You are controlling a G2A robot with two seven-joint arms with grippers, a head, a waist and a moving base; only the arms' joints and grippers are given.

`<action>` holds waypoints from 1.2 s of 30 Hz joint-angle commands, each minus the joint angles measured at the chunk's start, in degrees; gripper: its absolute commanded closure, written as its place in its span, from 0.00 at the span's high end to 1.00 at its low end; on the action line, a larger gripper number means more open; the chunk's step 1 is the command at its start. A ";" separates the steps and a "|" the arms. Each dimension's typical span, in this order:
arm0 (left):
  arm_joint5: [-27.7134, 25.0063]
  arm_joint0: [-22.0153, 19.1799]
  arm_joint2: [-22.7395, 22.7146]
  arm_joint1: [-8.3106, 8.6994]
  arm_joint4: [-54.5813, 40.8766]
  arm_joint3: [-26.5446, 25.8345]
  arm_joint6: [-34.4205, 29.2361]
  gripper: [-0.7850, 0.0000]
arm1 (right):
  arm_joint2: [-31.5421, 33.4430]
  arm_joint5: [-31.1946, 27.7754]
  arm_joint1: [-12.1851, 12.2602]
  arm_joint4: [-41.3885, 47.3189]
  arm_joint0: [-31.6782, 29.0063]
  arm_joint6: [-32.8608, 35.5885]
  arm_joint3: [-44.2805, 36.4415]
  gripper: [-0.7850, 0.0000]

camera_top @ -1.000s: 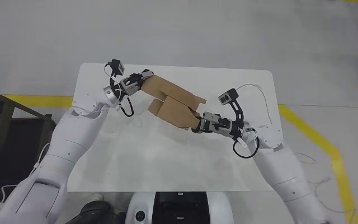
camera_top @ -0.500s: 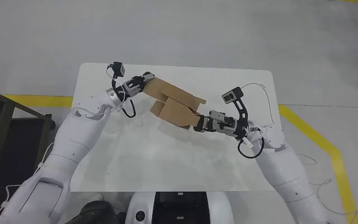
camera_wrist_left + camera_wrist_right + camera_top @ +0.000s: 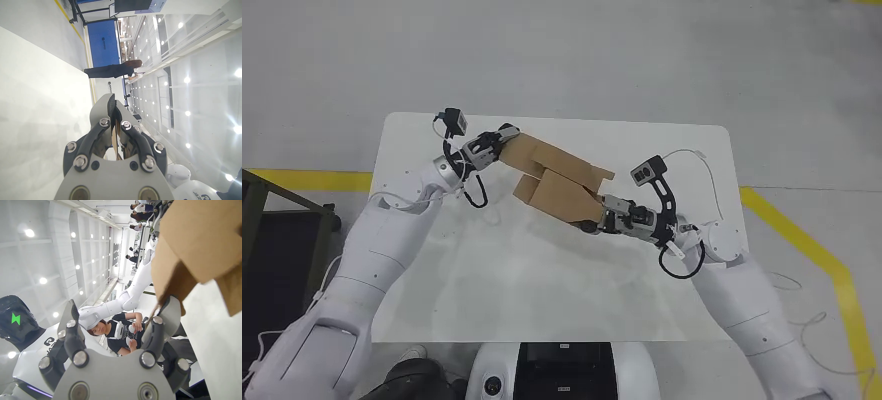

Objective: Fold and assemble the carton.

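The brown cardboard carton [image 3: 557, 180] is partly folded and held over the back middle of the white table [image 3: 542, 290]. My left gripper [image 3: 504, 135] is at its far-left end, shut on a thin cardboard flap [image 3: 114, 136] that stands edge-on between the fingers of that gripper [image 3: 113, 100]. At the carton's near-right end is my right gripper [image 3: 594, 222], open with its jaws wide apart [image 3: 121, 308]. One right fingertip [image 3: 170, 306] touches a lower corner of the carton [image 3: 198, 237]; the other finger [image 3: 70, 311] is free.
A thin white cable [image 3: 702, 160] lies over the table's back right part. A dark cart [image 3: 267, 240] stands beside the table's left edge. Yellow floor tape [image 3: 802, 240] runs past the right side. Bare tabletop lies in front of the carton.
The right gripper has stayed almost in place against the carton's near end. The carton's lower part has shifted a little up and right. The left gripper has kept its hold.
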 commanded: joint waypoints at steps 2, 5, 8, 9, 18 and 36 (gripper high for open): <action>0.45 0.35 -0.50 -0.15 -1.13 -0.05 -0.13 0.00 | -0.24 -0.11 -0.07 -0.62 0.13 -0.16 0.18 0.38; 0.84 0.62 -1.09 -0.24 -1.58 -0.09 -0.30 0.00 | -0.58 -0.03 -0.13 -1.70 0.26 -0.43 0.31 0.35; 1.06 0.84 -1.61 -0.31 -1.65 -0.15 -0.48 0.00 | -0.84 -0.08 -0.18 -2.82 0.35 -0.87 0.36 0.36; 1.19 0.93 -1.77 -0.34 -1.69 -0.19 -0.57 0.00 | -0.90 -0.09 -0.19 -3.18 0.35 -1.05 0.35 0.36; 2.04 2.13 -3.58 -0.45 -3.37 -1.72 -2.96 0.00 | -1.01 -0.05 -0.24 -5.41 0.32 -2.61 0.15 0.33; 4.96 4.32 -7.07 -0.51 -5.48 -4.34 -5.95 0.82 | -1.10 0.24 -0.30 -7.90 0.14 -4.45 -0.83 0.00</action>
